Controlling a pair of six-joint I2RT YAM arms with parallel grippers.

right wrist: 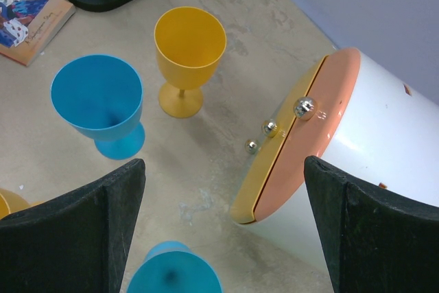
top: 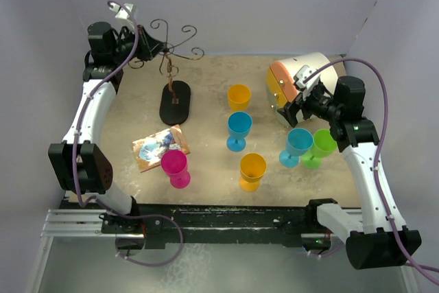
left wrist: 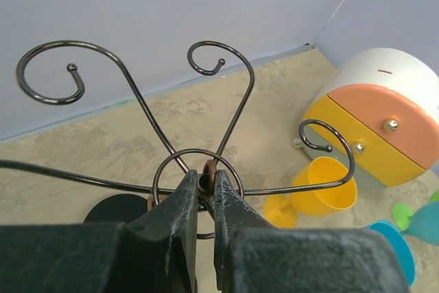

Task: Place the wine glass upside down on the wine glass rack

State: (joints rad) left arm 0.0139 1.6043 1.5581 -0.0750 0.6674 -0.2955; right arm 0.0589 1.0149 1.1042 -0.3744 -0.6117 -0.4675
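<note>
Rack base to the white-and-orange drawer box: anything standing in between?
In the top view, one yellow wine glass stands upright between the wine glass rack's base and the drawer box. Nothing else sits on that line.

two arms, same build. left arm (top: 89, 111) and right arm (top: 367, 169): white tube links, bulky black joint housings at shoulder, elbow and wrist. lilac cable (top: 113, 77) loops along the left one, a second lilac cable (top: 384, 101) along the right, each ending near a small white block by the wrist. left hand (left wrist: 207, 182): two dark scuffed fingers (left wrist: 180, 204) tapering to narrow tips. right hand (right wrist: 223, 169): broad matte black fingers (right wrist: 82, 231), rough grainy surface.
</note>
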